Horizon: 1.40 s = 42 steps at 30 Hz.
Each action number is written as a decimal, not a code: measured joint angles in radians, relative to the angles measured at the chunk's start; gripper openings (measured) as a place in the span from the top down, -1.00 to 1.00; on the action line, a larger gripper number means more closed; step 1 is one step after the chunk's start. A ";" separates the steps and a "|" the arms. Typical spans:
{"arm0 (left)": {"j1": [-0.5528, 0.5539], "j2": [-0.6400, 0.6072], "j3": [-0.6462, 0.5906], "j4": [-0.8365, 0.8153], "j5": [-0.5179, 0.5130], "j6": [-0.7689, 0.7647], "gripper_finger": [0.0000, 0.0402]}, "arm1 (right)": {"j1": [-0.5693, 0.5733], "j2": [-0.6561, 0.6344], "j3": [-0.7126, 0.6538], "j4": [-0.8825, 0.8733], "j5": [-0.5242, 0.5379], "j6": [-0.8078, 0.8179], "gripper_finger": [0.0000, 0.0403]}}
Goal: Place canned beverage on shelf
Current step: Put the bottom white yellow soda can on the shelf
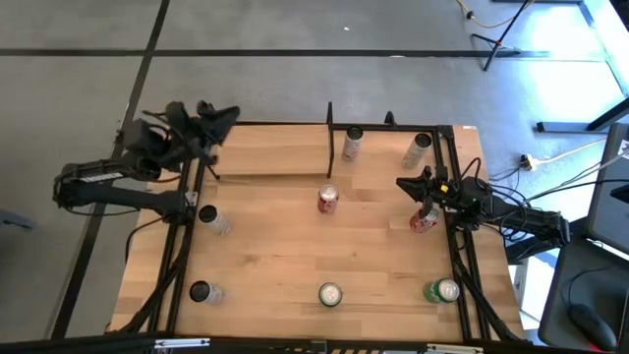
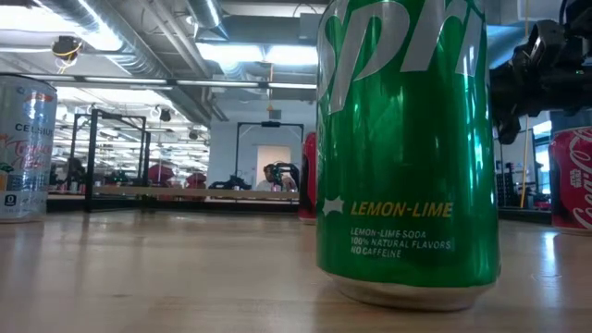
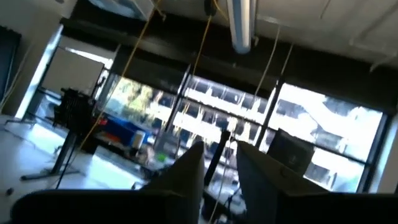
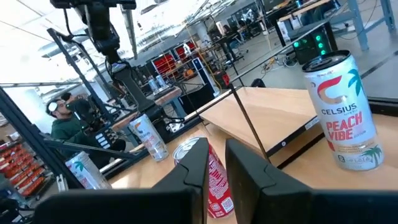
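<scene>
Only the high view takes in the whole tabletop (image 1: 275, 246). There the left gripper (image 1: 221, 118) is raised over the far left corner, well apart from every can, and the right gripper (image 1: 413, 185) hangs near the right edge, just beside a red can (image 1: 425, 220). The left wrist view faces up into ceiling beams and windows. Its fingers (image 3: 186, 177) stand narrowly parted with nothing between them. The right wrist view shows that gripper (image 4: 216, 158) closed and empty. It also makes legible a label the high view cannot, a Celsius can (image 4: 342, 112) reading "Peach Vibe". This canned beverage stands upright on the table beside the shelf (image 4: 273, 106), outside its thin black rod. From above, the shelf (image 1: 388, 133) runs along the far edge beside a black divider post (image 1: 329, 123) and is empty, with two cans standing on the table to the right of the post. Another red can (image 1: 327, 200) stands mid-table. Two silver cans (image 1: 211, 218) (image 1: 203, 292) stand on the left side. A pale can (image 1: 329, 294) and a green Sprite can (image 1: 442, 291) stand along the near edge. The low view is filled by the Sprite can (image 2: 407, 148), its "Lemon-Lime" lettering readable. All the cans stand closed. In the room beyond, a seated person (image 4: 62, 118) wears headphones.
</scene>
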 joint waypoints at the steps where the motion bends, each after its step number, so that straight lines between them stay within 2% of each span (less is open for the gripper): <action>1: 0.000 0.017 0.021 -0.040 0.004 -0.001 0.47 | 0.000 0.000 0.001 -0.001 0.000 0.000 0.78; 7: 0.000 0.092 0.189 -0.358 0.044 0.010 -0.01 | 0.000 0.000 0.005 0.003 0.026 0.015 0.71; 11: 0.000 0.156 0.346 -0.640 0.044 0.057 -0.28 | 0.000 0.000 0.006 0.003 0.025 0.066 0.46; 14: 0.000 0.207 0.458 -0.859 0.060 0.069 -0.40 | 0.000 0.000 0.006 0.003 0.024 0.080 0.21; 18: -0.001 0.266 0.551 -1.077 0.087 -0.017 -0.44 | 0.000 0.000 0.006 0.001 0.024 0.082 -0.08; 22: -0.026 0.298 0.572 -1.278 0.126 -0.143 -0.44 | 0.000 0.000 0.007 -0.004 0.020 0.082 -0.25; 27: -0.069 0.314 0.572 -1.552 0.183 -0.309 -0.45 | 0.000 0.000 0.007 -0.007 0.012 0.083 -0.31; 31: -0.114 0.331 0.572 -1.701 0.229 -0.395 -0.45 | 0.000 0.000 0.008 -0.008 -0.022 0.106 -0.31; 35: -0.168 0.367 0.571 -1.860 0.256 -0.387 -0.45 | 0.000 0.000 0.008 -0.017 -0.030 0.102 -0.31; 42: -0.237 0.405 0.511 -1.861 0.255 -0.230 -0.45 | 0.000 0.000 0.008 -0.042 -0.030 0.078 -0.31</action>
